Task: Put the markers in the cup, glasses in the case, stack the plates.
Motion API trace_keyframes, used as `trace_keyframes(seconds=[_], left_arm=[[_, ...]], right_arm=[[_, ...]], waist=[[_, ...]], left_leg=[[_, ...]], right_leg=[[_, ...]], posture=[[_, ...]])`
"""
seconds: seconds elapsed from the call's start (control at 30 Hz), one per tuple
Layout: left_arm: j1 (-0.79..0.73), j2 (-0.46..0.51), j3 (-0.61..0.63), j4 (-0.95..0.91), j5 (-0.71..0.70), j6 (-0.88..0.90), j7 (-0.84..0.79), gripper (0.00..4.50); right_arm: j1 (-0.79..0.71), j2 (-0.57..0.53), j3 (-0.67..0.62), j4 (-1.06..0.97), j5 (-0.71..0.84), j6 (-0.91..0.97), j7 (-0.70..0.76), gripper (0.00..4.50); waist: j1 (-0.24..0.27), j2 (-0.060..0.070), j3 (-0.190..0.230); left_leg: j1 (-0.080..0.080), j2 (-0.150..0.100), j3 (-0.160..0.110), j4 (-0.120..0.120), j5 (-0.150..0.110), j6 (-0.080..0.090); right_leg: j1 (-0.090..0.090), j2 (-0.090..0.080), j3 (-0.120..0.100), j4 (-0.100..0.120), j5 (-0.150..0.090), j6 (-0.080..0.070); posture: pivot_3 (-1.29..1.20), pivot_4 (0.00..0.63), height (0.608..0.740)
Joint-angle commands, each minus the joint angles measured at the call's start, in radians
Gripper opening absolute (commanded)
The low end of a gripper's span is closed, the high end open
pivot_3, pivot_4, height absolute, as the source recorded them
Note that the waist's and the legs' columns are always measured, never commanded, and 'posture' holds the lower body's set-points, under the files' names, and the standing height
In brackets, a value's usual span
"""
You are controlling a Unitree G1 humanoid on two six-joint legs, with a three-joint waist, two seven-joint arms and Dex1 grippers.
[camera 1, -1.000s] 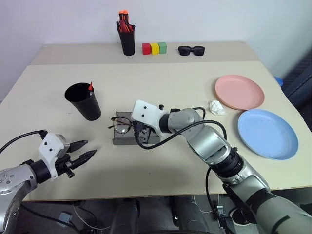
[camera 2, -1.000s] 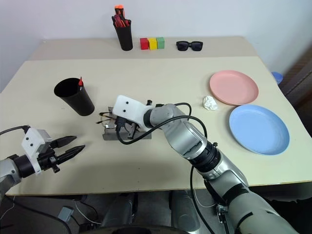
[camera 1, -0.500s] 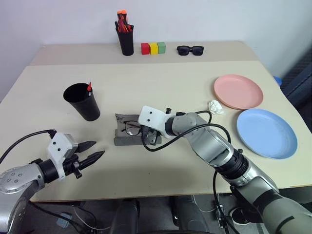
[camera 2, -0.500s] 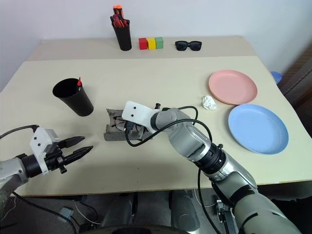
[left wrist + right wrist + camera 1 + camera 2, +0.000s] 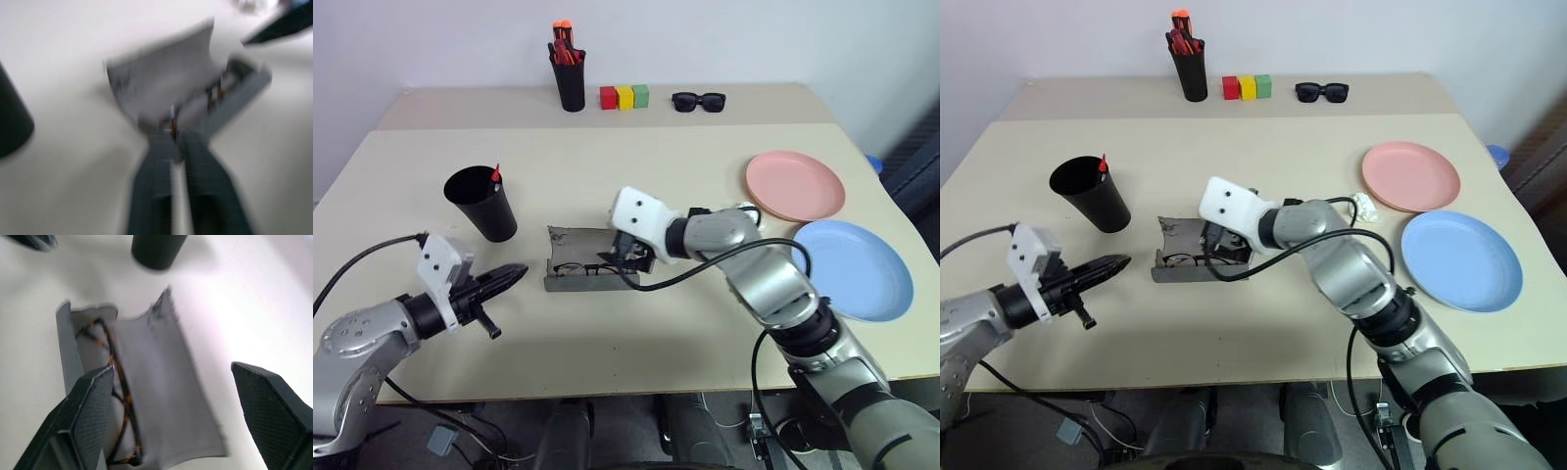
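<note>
The grey felt case point(image 5: 579, 262) lies open on the table point(image 5: 636, 166) in front of me, its curved flap point(image 5: 166, 382) raised at the back. Inside the trough sit the glasses point(image 5: 120, 396), thin dark wire frames with amber-brown flecks along the rims, lying lengthwise against the case's wall. My right gripper point(image 5: 181, 416) hovers just over the case with its fingers spread wide, holding nothing. My left gripper point(image 5: 506, 276) points toward the case's near end, fingers pressed together and empty. The black cup point(image 5: 481, 203) stands behind it with a red-tipped marker point(image 5: 494, 176) poking out.
</note>
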Motion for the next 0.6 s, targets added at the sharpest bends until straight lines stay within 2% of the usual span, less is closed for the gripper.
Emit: trace_keyframes(seconds=[0.03,0.13,0.2,0.33,0.47,0.6], left_arm=[[-0.167,-0.026,-0.137,-0.001,0.059,0.049,0.096,0.03],[-0.367,-0.098,-0.249,0.113,0.150,0.088,0.203,0.03],[-0.473,-0.116,-0.332,0.196,0.233,0.074,0.218,0.03],[-0.690,-0.224,-0.359,0.426,0.252,0.185,0.285,0.03],[-0.776,-0.208,-0.493,0.545,0.327,0.196,0.184,0.03],[-0.813,-0.214,-0.507,0.650,0.359,0.186,0.153,0.03]], right_arm=[[0.077,-0.079,-0.089,-0.056,0.032,-0.137,0.039,3.87],[0.182,-0.152,-0.159,-0.068,0.055,-0.292,0.069,3.87],[0.245,-0.187,-0.207,-0.086,0.090,-0.335,0.098,3.87],[0.351,-0.225,-0.308,-0.133,0.191,-0.333,0.140,3.87],[0.447,-0.256,-0.382,-0.191,0.241,-0.314,0.133,3.87],[0.484,-0.263,-0.410,-0.221,0.249,-0.296,0.095,3.87]], waist=[[0.003,0.000,0.000],[0.006,-0.001,0.000],[-0.001,-0.001,0.000],[-0.004,0.000,0.000],[-0.009,0.000,0.000],[-0.006,0.000,0.000]], left_leg=[[0.000,0.000,0.000,0.000,0.000,0.000],[0.000,0.000,0.000,0.001,0.000,0.000],[0.000,0.000,0.000,0.001,0.000,0.000],[0.001,0.000,0.000,0.000,0.000,0.000],[0.001,0.000,-0.001,0.001,0.000,0.000],[0.001,0.000,-0.002,0.001,0.000,0.000]], right_leg=[[0.000,0.000,0.000,0.000,0.000,0.000],[0.001,0.000,0.000,0.000,0.001,0.003],[0.001,0.000,0.000,0.000,0.002,0.004],[0.000,0.001,0.000,0.001,0.002,0.005],[0.000,0.003,0.001,0.002,0.002,0.005],[0.000,0.003,0.001,0.002,0.002,0.005]], posture=[[0.00,0.150,0.740],[0.00,0.150,0.740],[0.00,0.150,0.740],[0.00,0.150,0.740],[0.00,0.150,0.740],[0.00,0.150,0.740]])
